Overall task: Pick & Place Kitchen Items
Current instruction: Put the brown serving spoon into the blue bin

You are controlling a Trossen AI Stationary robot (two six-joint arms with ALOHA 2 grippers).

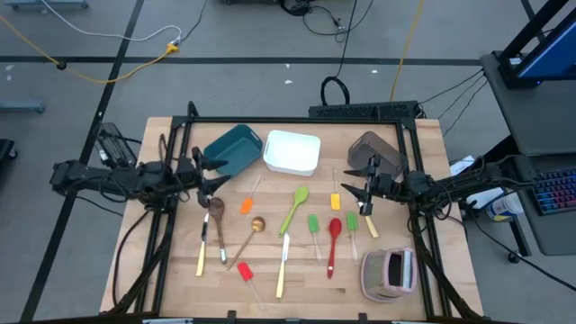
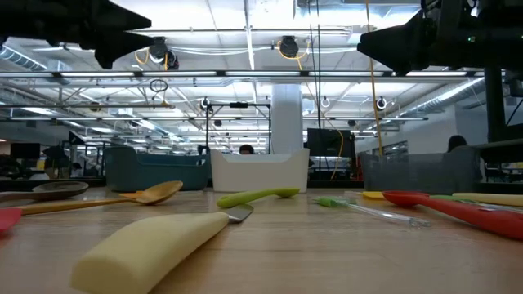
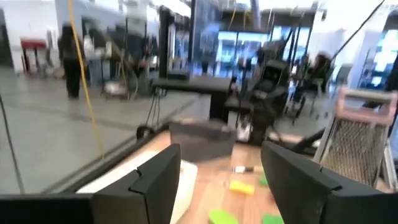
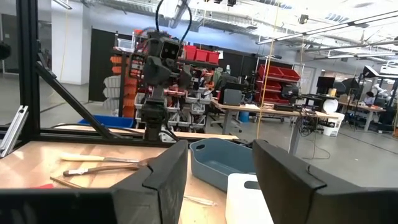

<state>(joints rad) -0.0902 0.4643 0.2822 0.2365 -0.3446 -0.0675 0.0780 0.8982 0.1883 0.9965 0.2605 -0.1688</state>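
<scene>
Overhead, both arms hang above the far half of the wooden desk [image 1: 171, 270], each claw released and grasping nothing. The left claw [image 1: 209, 173] hovers just beside the teal bin [image 1: 232, 150], with a dark wooden spoon [image 1: 216, 214] on the desk right below it; its fingers [image 3: 158, 180] stand clearly parted in the left wrist view. The right claw [image 1: 357, 191] hangs near the grey bin [image 1: 376, 151], above the yellow spatula [image 1: 336, 202], and its fingers [image 4: 166, 180] are likewise spread. Between the two bins sits the white bin [image 1: 292, 152]. The kitchen items lie scattered flat on the desk in front of the bins, none inside a bin: an orange spatula [image 1: 247, 205], a brass spoon [image 1: 250, 236], a green spoon [image 1: 293, 209], a red spoon [image 1: 333, 243], a green spatula [image 1: 314, 225], a red spatula [image 1: 245, 271] and pale-handled knives [image 1: 283, 268]. A pink-grey striped object [image 1: 389, 272] rests near the front right corner.
</scene>
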